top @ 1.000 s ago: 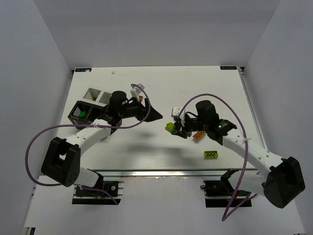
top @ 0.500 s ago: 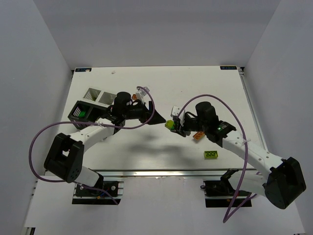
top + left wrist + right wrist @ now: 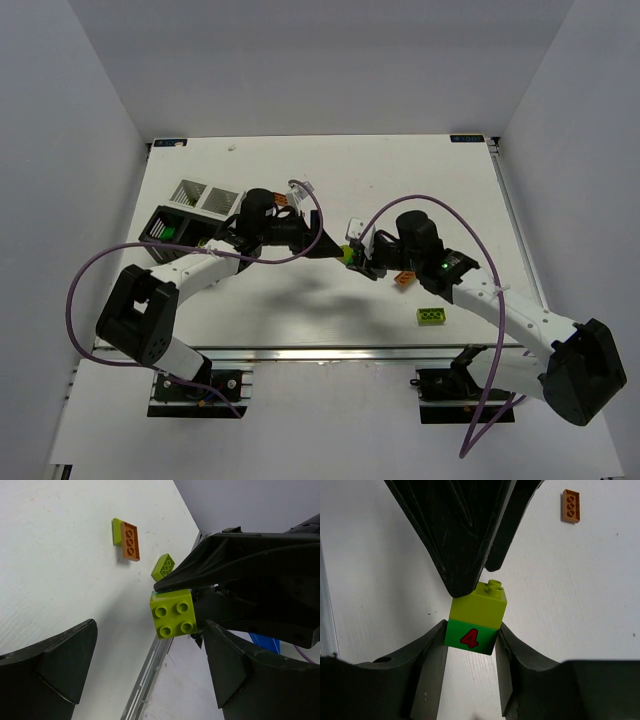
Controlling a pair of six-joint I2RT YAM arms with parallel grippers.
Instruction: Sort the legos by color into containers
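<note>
Pale grey walls close in a white tabletop [image 3: 400, 170], and the two arms meet just above it, a little right of the middle. The right arm's fingers [image 3: 360, 263] pinch a green studded plastic brick printed with a red 4 [image 3: 470, 638], held clear of the surface with a lime-green four-stud plastic brick [image 3: 172, 613] stacked on its far end. The left arm's fingers [image 3: 322, 243] are spread wide, one on either side of the lime-green brick. From the right wrist, one tip looks to be at or against that brick's top corner, though contact cannot be confirmed. The step in hand looks like splitting this two-colour stack. The next move calls for the left fingers to close squarely on the lime-green half alone and pull it off along the stud axis while the right grip holds firm. At the far left stand a small square white open box [image 3: 200, 195] and a small square black open box [image 3: 165, 228] with green pieces inside. A flat orange brick [image 3: 405, 277] and a loose lime-green brick [image 3: 432, 316] lie to the near right, not yet sorted.
</note>
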